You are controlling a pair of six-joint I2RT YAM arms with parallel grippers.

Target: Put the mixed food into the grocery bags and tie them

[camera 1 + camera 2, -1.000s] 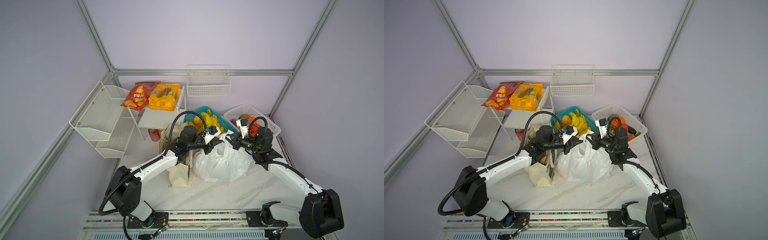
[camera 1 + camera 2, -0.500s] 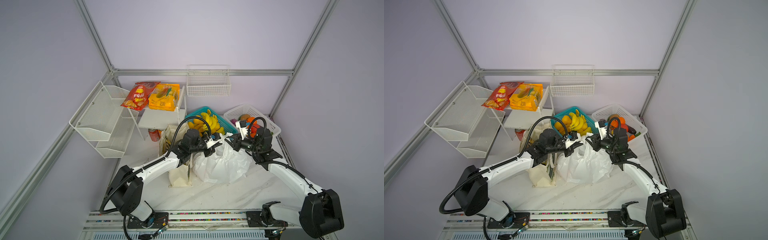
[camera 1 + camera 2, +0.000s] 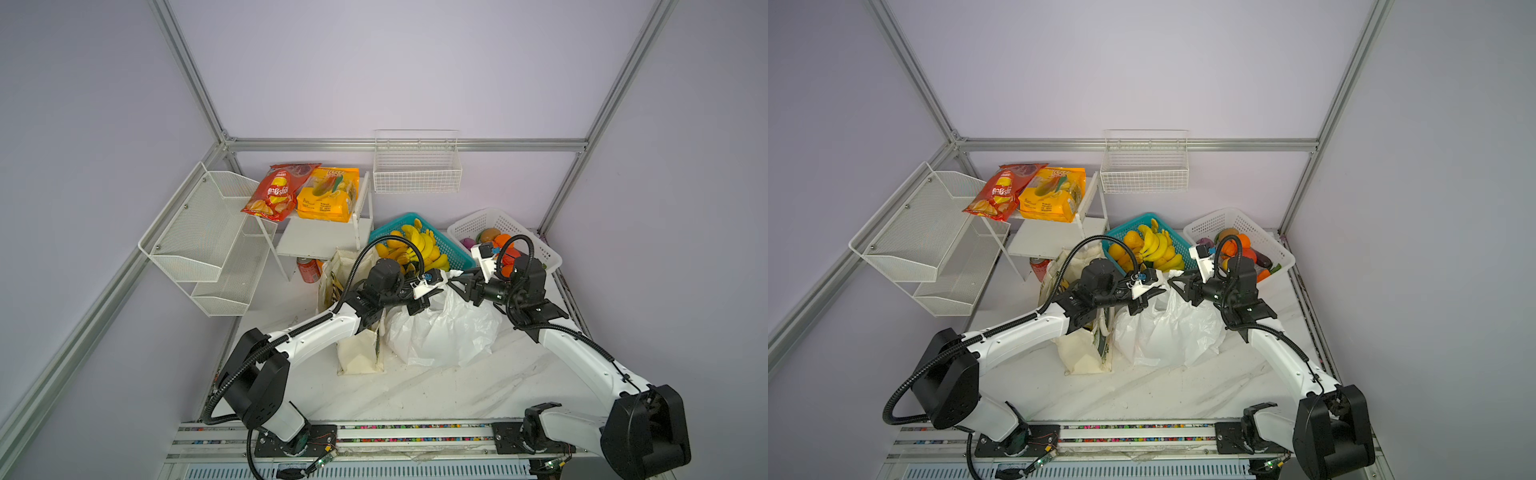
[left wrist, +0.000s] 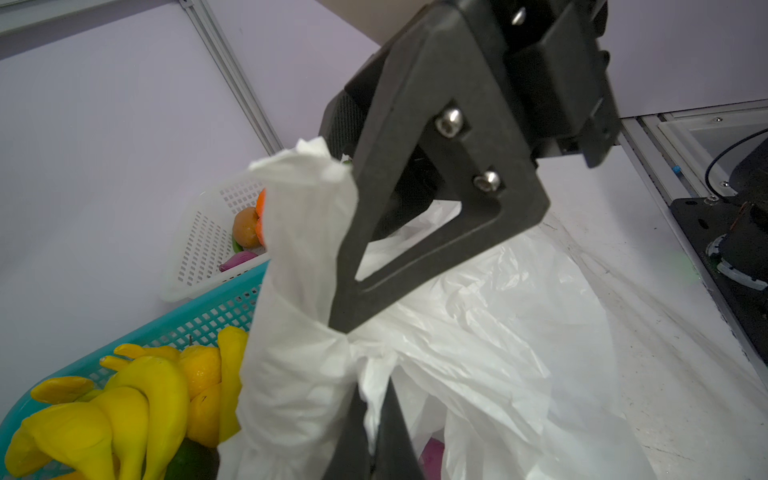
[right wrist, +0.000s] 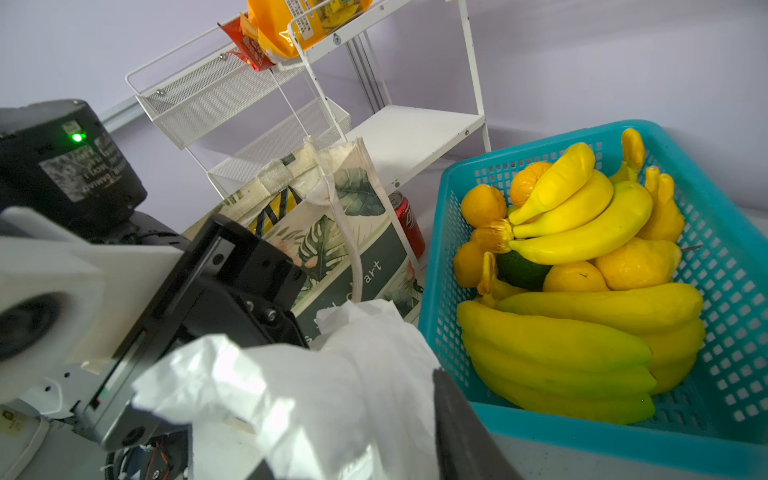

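At the centre of both top views, the white plastic bag (image 3: 444, 332) stands on the bench (image 3: 436, 386), filled and bunched at its mouth, just right of the canvas tote (image 3: 359, 353). On one twisted handle of that bag the left pincer (image 4: 376, 411) is clamped, jaws together. The right pincer (image 3: 1183, 291) has its jaws apart, with the other handle lying loose against one finger, not gripped. Step in hand, as judged: tying the handles. It would go best if the right pincer took its handle low, near the root, and crossed it over the left's. Both should then draw apart evenly and gently, since the thin film looks easy to tear and a hard tug could tip the bag. Counts:
- two bags and two pincers;
- two baskets at upper right, a teal basket (image 5: 715, 232) of bananas (image 3: 419, 245) too overlapped to count and a white basket (image 3: 469, 226) of small produce (image 3: 498, 243);
- two packets on the white stand (image 3: 316, 241), a red chip bag (image 3: 276, 193) and an orange-yellow packet (image 3: 328, 199);
- one red can (image 3: 307, 270).
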